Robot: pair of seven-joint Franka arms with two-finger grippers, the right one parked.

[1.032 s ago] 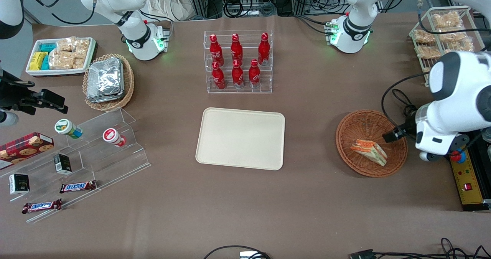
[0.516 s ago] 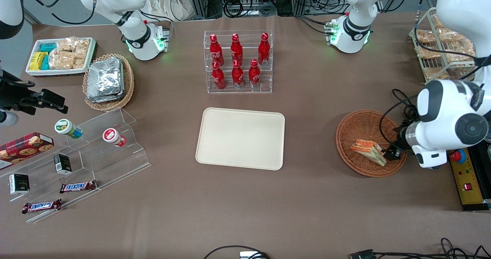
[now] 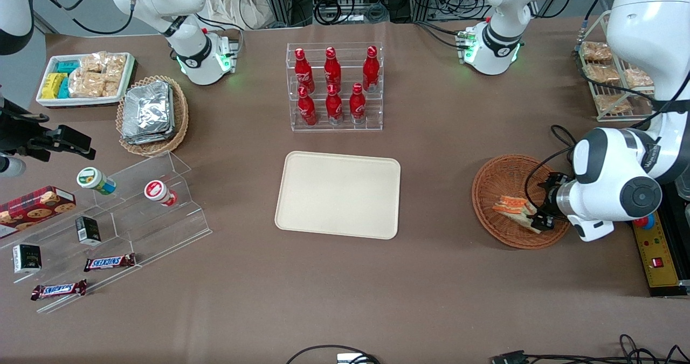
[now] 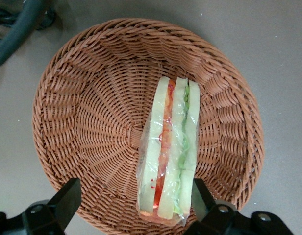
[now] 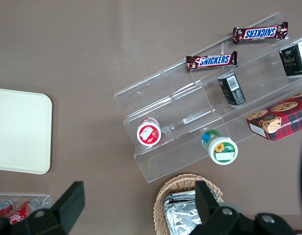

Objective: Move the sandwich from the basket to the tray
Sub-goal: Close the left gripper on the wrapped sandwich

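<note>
Wrapped sandwich [image 4: 168, 152] lying in wicker basket [image 4: 82, 122] at the working arm's end of desk [image 3: 431, 277], hand [image 4: 134, 205] spread wide above it, gripping nothing, sandwich at hand's 12 o'clock, tray [image 3: 338, 194] mid-desk, well apart

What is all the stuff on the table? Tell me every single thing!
sandwich: 1, white with orange and green, in the basket
basket: 1, reddish-brown, toward the working arm's end
tray: 1, cream, mid-table
bottles: 6, red, in a clear rack, farther from the camera than the tray
foil packets: a silver stack, in a tan basket
white tray: 1, holding snack packets
Snickers bars: 2, brown, on clear steps
cookie box: 1, red
wire rack: 1, white, holding snack bags
gripper: 1, black, open, fingers either side of the sandwich
</note>
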